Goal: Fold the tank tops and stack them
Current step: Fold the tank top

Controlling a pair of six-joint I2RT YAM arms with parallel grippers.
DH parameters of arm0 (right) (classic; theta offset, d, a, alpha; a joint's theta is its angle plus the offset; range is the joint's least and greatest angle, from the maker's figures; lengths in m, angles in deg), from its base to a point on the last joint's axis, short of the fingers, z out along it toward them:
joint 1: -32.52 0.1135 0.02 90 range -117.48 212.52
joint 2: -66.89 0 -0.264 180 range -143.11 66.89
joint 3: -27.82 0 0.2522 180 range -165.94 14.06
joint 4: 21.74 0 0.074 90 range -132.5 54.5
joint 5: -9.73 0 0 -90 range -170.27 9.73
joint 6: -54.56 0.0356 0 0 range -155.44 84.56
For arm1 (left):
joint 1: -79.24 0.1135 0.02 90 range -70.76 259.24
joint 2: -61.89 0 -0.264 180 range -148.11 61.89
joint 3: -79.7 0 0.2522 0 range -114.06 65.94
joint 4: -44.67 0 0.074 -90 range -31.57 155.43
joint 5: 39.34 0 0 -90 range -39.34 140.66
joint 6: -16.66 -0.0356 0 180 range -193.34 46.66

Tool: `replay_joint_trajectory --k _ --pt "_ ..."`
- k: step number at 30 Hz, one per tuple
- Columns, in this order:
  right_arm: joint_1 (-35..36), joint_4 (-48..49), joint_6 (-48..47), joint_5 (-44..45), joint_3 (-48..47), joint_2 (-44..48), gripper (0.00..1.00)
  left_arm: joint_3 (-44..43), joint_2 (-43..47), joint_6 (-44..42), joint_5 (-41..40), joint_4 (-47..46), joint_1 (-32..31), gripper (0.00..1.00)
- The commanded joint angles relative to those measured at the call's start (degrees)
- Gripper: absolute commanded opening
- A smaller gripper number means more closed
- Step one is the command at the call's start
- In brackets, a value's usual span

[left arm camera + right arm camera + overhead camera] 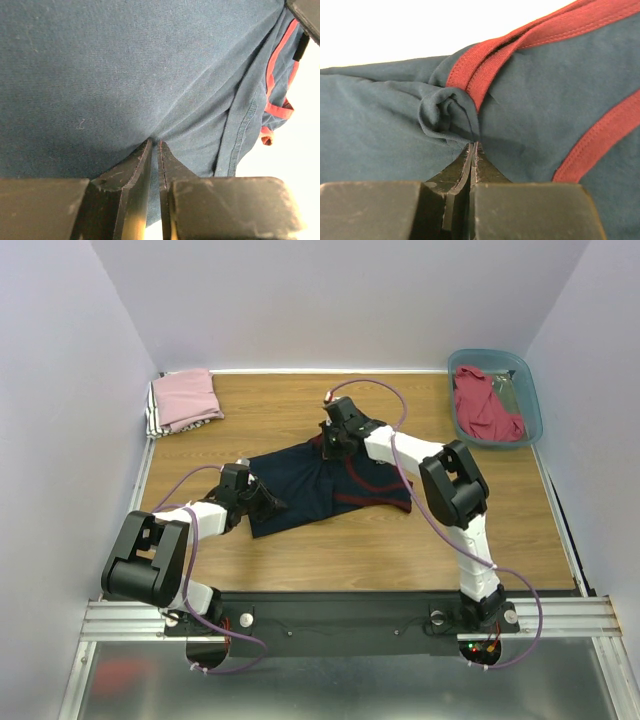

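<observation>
The left arm [200, 515] is lying low over the bench [350, 540], reaching from its base at the near left toward the middle. The left pincer [262, 502] [155, 142] is resting on the jersey [300, 490] [125, 75] in from its left edge, its fingers drawn almost together with navy cloth beneath them. The right arm [455, 485] is rising from its base, bending at a high elbow and stretching leftward to the jersey's far edge. There the right pincer [335, 443] [472, 145] is pressing together on a small bunched fold of the jersey [380, 135], just under the maroon trim [485, 60].

The jersey is lying mid-bench, rumpled. Its long axis is running left to right, a little skewed, with the trimmed end pointing right and the plain end pointing left.

Three tops are showing: one navy jersey, one pink top [185, 398] and one red top [485, 405]. The pink top is sitting folded in the far left corner, on a striped cloth [155, 420] that may be another folded top, though the view is too small to tell. The red top is lying crumpled in the one teal bin [530, 390] at the far right.
</observation>
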Motion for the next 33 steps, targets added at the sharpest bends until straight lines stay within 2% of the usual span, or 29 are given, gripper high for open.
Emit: replay_joint_trajectory --k 1,9,15,21,27,31,33 --pt "-1.86 5.76 0.66 -7.06 0.71 2.91 0.02 1.8 -0.31 -3.04 -1.78 5.21 0.57 0.23" --pt "-4.5 11.12 3.47 -14.63 5.71 3.52 0.03 0.66 1.79 -5.23 0.06 6.43 0.57 0.23" --pt "-4.94 13.94 4.44 -19.11 7.12 3.26 0.04 -5.93 5.83 -9.63 4.9 8.98 -0.92 0.28" --pt "-5.73 16.57 6.8 -22.98 8.62 4.22 0.06 -12.96 4.61 -10.69 4.39 10.56 -4.79 0.31" --pt "-6.43 20.62 8.74 -27.64 10.55 4.92 0.06 -21.83 -4.52 -7.26 -1.16 7.68 -4.71 0.31" --pt "-6.44 20.97 9.45 -28.26 10.99 5.45 0.06 -31.58 -18.63 -8.66 -3.01 8.45 -4.62 0.3" --pt "-6.61 21.06 9.54 -28.35 11.26 5.98 0.06 -36.33 -22.27 -9.1 -2.48 7.94 -4.62 0.29"
